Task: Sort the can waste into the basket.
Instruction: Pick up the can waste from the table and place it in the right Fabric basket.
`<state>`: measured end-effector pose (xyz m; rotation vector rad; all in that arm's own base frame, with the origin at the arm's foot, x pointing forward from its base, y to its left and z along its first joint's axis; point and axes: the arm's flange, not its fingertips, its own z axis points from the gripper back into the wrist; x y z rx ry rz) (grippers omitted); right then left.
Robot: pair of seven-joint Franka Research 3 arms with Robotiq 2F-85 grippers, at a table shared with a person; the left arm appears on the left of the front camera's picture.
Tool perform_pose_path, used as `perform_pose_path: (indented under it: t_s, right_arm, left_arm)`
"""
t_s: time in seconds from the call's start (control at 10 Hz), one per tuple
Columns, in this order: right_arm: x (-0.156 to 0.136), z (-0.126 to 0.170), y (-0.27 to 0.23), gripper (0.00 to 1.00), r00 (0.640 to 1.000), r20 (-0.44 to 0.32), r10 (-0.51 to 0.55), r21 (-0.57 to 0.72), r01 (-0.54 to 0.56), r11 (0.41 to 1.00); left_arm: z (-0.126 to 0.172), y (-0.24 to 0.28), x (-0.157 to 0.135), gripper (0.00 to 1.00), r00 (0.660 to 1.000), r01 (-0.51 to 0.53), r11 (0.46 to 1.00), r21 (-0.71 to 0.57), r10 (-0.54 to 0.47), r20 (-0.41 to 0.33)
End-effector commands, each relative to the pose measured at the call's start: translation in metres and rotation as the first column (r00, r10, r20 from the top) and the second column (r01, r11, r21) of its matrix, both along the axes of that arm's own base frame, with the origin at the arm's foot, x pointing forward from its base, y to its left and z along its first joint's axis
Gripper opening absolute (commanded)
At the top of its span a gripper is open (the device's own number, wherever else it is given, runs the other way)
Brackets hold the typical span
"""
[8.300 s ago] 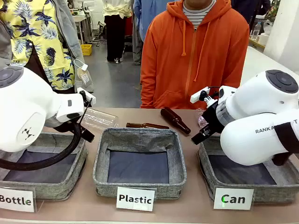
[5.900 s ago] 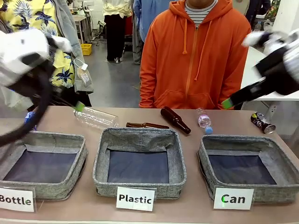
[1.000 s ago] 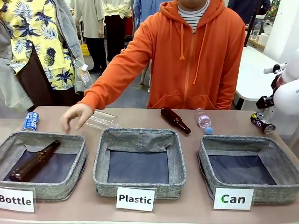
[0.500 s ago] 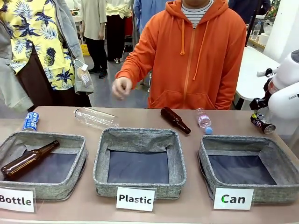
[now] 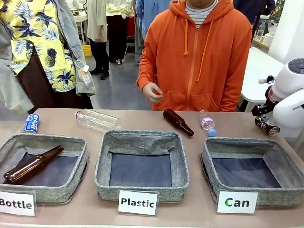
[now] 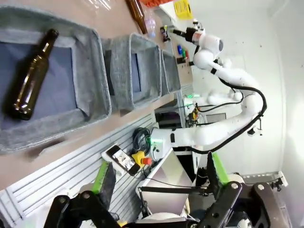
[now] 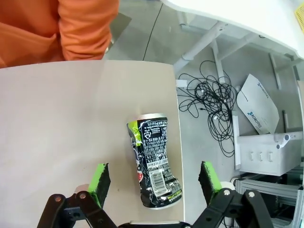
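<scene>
Grey fabric marks the basket nearest me on the right, fronted by its "Can" card and holding nothing, so neither can is sorted yet. Just beyond its far corner the dark can lies on its side near the table's edge. My right gripper hangs over it, jaws spread wide, a pad on either side and not touching, lined up, I judge, to pinch the crushed waist. The blue-and-white can lies far left, behind the "Bottle" bin. My left gripper is well off the table, jaws wide and holding nothing. The person's hand is held at the belly.
</scene>
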<state>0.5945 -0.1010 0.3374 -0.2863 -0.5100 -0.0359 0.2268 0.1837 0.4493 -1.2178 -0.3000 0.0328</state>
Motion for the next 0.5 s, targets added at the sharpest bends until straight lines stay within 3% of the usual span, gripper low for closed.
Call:
perform_pose_path:
  t_s: [0.0,0.4]
  right_arm:
    - [0.011,-0.017,0.002,1.00,0.999,0.033,-0.023,-0.024,0.024,0.999]
    - [0.019,-0.050,-0.006,1.00,0.999,-0.040,-0.019,-0.033,0.017,0.999]
  left_arm:
    - [0.010,0.020,-0.005,1.00,0.999,-0.033,0.999,-0.016,0.033,0.006]
    - [0.010,0.020,-0.005,1.00,0.999,-0.033,0.999,-0.016,0.033,0.006]
